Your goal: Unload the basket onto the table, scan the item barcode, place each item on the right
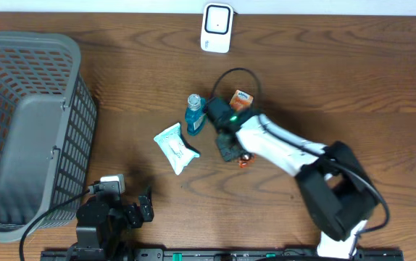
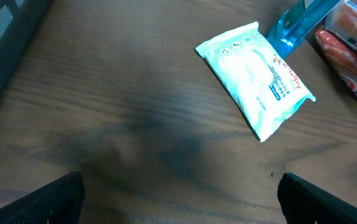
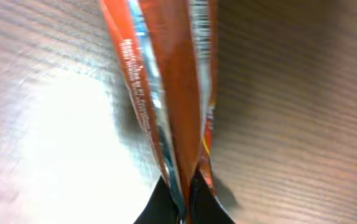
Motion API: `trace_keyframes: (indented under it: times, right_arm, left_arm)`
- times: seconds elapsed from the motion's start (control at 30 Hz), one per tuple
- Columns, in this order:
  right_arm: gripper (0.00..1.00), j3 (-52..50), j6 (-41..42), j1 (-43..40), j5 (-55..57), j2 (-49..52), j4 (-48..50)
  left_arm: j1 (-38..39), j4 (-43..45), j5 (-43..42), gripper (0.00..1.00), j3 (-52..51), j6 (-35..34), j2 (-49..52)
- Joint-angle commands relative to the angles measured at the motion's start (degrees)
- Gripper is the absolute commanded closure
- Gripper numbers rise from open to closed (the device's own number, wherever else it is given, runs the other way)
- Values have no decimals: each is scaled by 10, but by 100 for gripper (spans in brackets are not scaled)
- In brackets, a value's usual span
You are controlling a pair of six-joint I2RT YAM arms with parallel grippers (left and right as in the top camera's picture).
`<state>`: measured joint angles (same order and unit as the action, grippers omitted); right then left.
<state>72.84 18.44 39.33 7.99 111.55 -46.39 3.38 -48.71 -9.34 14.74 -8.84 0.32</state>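
My right gripper (image 3: 183,208) is shut on the lower end of an orange foil packet (image 3: 166,93), which stands edge-on just above the wood. Overhead, that gripper (image 1: 231,151) sits at the table's middle with the packet's tip (image 1: 246,161) showing beside it. The white scanner (image 1: 217,27) stands at the far edge. My left gripper (image 2: 181,208) hangs open over bare wood at the near left, nothing between its fingers (image 2: 41,199). Overhead it shows as the left gripper (image 1: 139,210).
A white wipes pack (image 1: 175,147) and a blue bottle (image 1: 195,112) lie left of the right gripper. An orange box (image 1: 241,98) sits behind it. A grey mesh basket (image 1: 70,87) fills the left side. The right arm's cable loops toward the scanner.
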Motion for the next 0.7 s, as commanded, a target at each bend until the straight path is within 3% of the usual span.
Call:
trace_keyframes:
  times: [0.0,0.2,0.5,0.67]
  right_arm:
    - [99,8,-95,-64,-220,-71,-20]
    - [99,-14,-167,-183,-454,-81,-41]
    - [99,-98,-166,-281,-520,-24,-7]
    - [99,-116,-112,-328,-437,-9,28]
  left_arm:
    - [-2,-20,-7,1,-4,0,-1]
    - [-2,-20,-7,1,-4,0,-1]
    - [-2,-20,-7,1,-4,0,-1]
    - [-2,-20,-7,1,-4,0,-1]
